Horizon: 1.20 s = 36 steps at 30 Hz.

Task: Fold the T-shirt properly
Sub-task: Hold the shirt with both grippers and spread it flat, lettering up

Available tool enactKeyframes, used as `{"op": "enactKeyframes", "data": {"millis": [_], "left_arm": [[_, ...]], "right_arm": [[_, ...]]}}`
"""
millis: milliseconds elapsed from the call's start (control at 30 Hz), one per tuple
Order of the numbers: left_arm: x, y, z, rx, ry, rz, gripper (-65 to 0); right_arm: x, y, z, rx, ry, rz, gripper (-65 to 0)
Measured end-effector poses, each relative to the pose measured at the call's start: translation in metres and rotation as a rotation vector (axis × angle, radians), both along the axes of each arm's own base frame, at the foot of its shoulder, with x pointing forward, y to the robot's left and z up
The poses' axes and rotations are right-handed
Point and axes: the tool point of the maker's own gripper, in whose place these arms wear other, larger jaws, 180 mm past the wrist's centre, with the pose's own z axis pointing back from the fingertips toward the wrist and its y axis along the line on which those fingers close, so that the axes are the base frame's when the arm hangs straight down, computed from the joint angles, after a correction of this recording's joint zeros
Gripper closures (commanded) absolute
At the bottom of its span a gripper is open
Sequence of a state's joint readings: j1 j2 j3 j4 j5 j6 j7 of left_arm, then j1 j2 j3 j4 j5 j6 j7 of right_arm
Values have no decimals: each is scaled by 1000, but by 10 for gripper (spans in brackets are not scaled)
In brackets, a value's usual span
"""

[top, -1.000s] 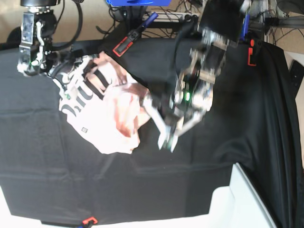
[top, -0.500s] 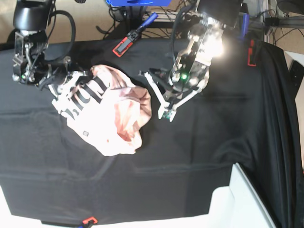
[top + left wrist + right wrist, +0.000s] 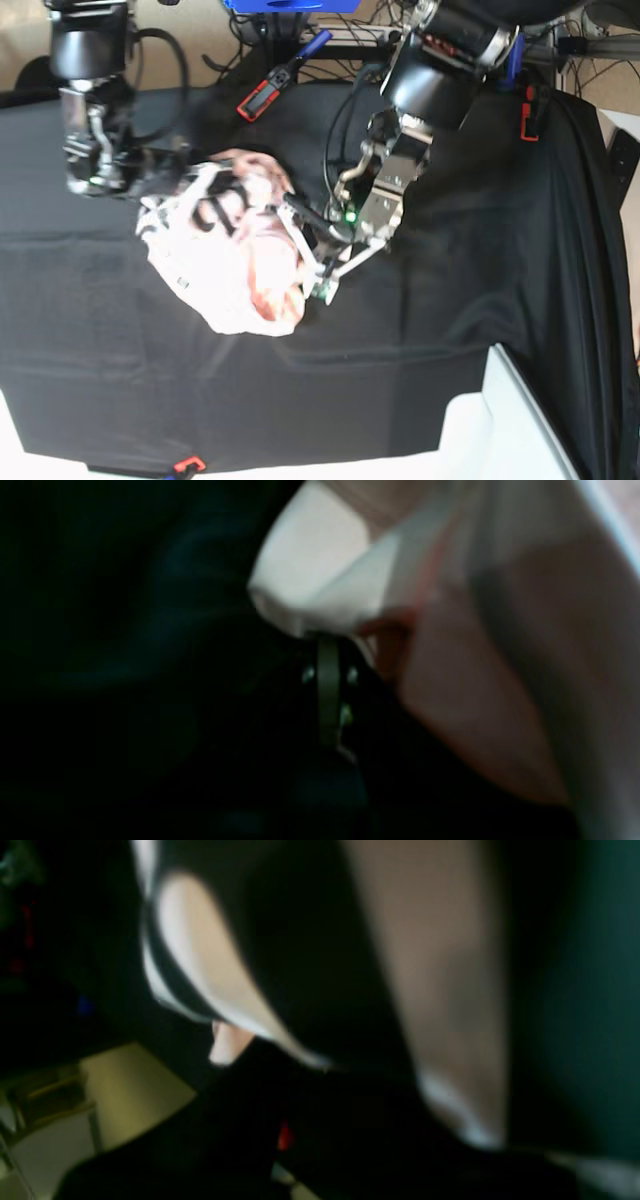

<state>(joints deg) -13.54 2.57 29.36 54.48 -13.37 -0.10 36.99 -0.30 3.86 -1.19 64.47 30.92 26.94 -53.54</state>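
Note:
The pale pink T-shirt (image 3: 235, 265) lies bunched in a heap on the black cloth, its dark lettering (image 3: 215, 205) showing on the upper left. My right gripper (image 3: 163, 188) is shut on the shirt's upper-left edge; its wrist view is blurred and filled with pink fabric (image 3: 440, 970) and black print. My left gripper (image 3: 317, 285) is at the heap's right edge. In the left wrist view its jaws (image 3: 327, 650) are closed, with a pale fold of the shirt (image 3: 320, 580) lying just beyond the tips.
The black table cloth (image 3: 500, 280) covers the whole table. Red-and-black clamps sit at the back (image 3: 262, 97), back right (image 3: 528, 112) and front edge (image 3: 188, 465). A white bin (image 3: 520, 430) stands at the front right. Cables and a blue object (image 3: 290, 5) lie behind the table.
My right arm has carried its edge of the shirt to the right. My left gripper has moved left and down against the heap. The shirt is bunched tighter.

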Motion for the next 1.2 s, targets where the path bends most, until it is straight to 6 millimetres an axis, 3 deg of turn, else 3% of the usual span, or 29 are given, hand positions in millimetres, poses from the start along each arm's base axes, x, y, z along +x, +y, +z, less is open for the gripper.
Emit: {"op": "enactKeyframes", "data": {"millis": [233,400,700,1200], "left_arm": [[29,1,8,20,-19,3,0],[52,18,12,59,-85,32,0],[79,-17,21,11,-142,23,0],[124,-20,60,-18,-287,31,0]], "right_arm": [[-4,27,2,34,-3,39,0],[-4,35,4,43,2,46,0],[2,59,9,50,14,77,0],[12,83,18,35,-7,166,0]]}}
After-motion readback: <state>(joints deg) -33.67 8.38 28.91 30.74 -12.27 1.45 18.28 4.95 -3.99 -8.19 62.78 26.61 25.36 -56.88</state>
